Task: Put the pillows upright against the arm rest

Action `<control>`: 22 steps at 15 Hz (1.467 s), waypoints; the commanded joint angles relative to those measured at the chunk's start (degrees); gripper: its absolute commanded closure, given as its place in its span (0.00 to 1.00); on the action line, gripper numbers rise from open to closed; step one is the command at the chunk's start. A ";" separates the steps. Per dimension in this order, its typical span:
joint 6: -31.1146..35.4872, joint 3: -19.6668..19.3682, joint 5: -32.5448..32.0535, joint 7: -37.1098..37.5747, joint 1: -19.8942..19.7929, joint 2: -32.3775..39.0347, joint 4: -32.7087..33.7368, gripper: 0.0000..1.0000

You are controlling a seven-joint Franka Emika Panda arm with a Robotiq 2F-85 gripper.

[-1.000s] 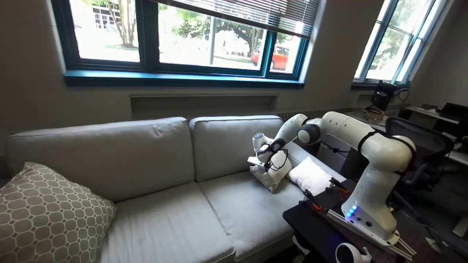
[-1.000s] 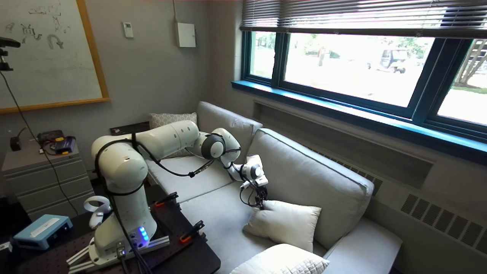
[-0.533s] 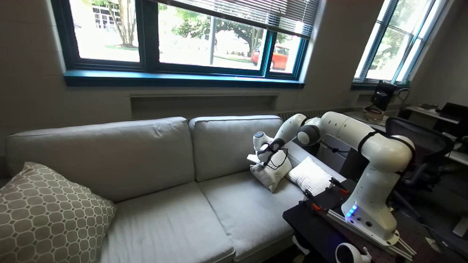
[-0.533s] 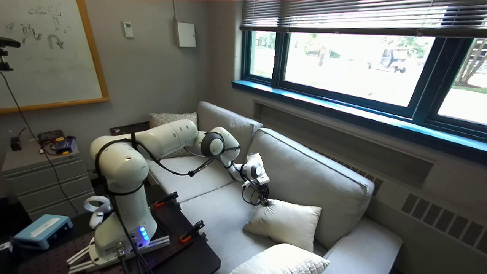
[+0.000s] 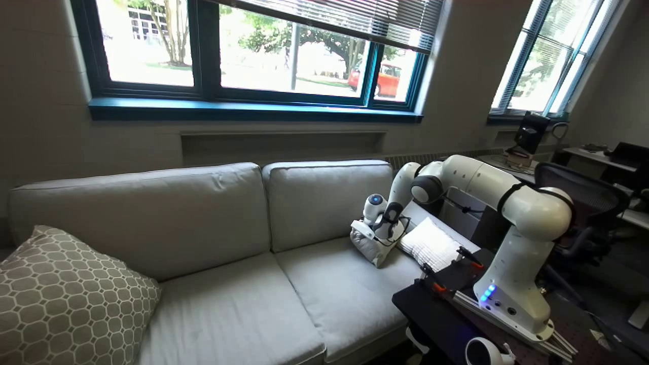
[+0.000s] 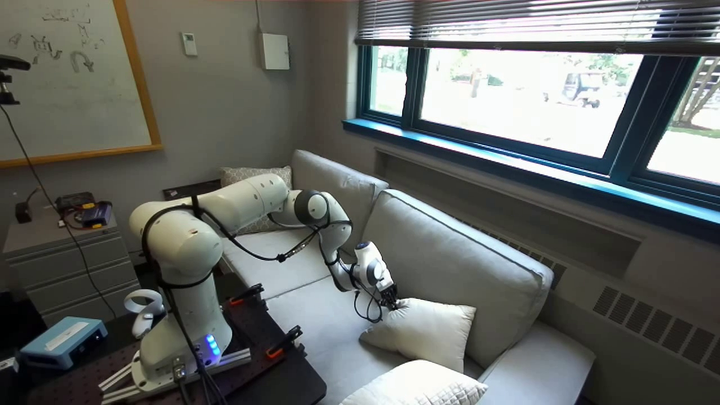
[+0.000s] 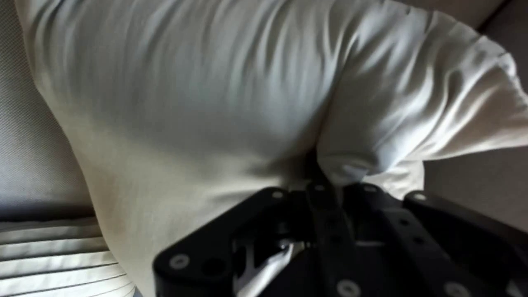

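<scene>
A plain cream pillow (image 6: pixel 422 332) rests tilted on the sofa seat, close to the back cushion. My gripper (image 6: pixel 392 304) reaches down to its upper corner. Seen from the wrist, my gripper (image 7: pixel 340 187) is shut with a fold of this pillow (image 7: pixel 185 123) bunched between its fingers; the fingertips are partly buried in cloth. Another white pillow (image 5: pixel 431 243), with a ribbed face, lies beside the arm rest (image 5: pixel 459 234), and part of this ribbed pillow (image 7: pixel 62 264) shows low in the wrist view. In an exterior view the arm rest (image 6: pixel 540 360) is further right, apart from the held pillow.
Behind the pillow rises the sofa's back cushion (image 6: pixel 455 270). A lattice-patterned cushion (image 5: pixel 76 299) sits at the sofa's far end. The black table (image 5: pixel 431 309) bearing the arm's base, with orange-tipped clamps (image 6: pixel 284 343), stands against the seat's front.
My hand has swung lower and more tilted at the pillow's corner, and the jaws have closed on the cloth. The pillow itself has barely shifted; the ribbed one lies as before.
</scene>
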 commanded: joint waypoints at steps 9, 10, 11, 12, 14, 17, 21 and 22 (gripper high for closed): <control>22.15 -6.54 31.15 -9.61 6.64 -0.36 -18.16 0.92; 22.10 -5.59 34.84 -11.95 6.61 -0.32 -18.14 0.92; 22.09 -4.85 37.92 -14.47 6.96 -0.27 -19.22 0.92; 22.01 -4.84 40.98 -16.79 8.01 -0.17 -21.24 0.92; 21.73 -4.95 46.92 -21.29 10.19 0.00 -27.97 0.92; 21.85 -4.39 54.38 -26.06 11.08 0.14 -34.74 0.93; 21.21 -1.93 57.87 -28.61 7.92 0.40 -43.28 0.94; 21.33 -0.45 60.22 -31.49 5.84 0.36 -44.64 0.93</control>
